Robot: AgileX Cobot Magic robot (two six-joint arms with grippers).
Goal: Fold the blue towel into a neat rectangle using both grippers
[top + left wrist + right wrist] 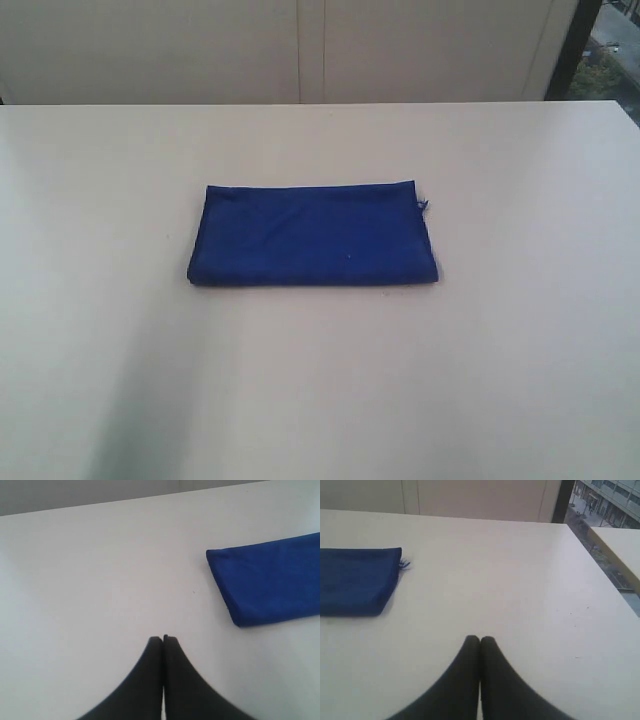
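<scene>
Blue towel (312, 235), soft, light and limp, lies folded in the middle of the table (500, 380). I'd pinch a corner by the loose thread (423, 205). Both my jaws are together, empty, away from it.

Broad, pale cream counter (320, 400), matte, with a soft grey shadow across its near left part. Behind the far edge, a beige panelled wall (300, 50) split by thin vertical seams. At the far right, a dark upright post (577, 45), slightly tilted in the exterior view. Past the post, outdoors, a grey building (612, 500) with rows of windows. Off to the right, apart from the counter, a second pale tabletop (620, 545). On the counter surface, a few tiny dark specks (571, 614).
</scene>
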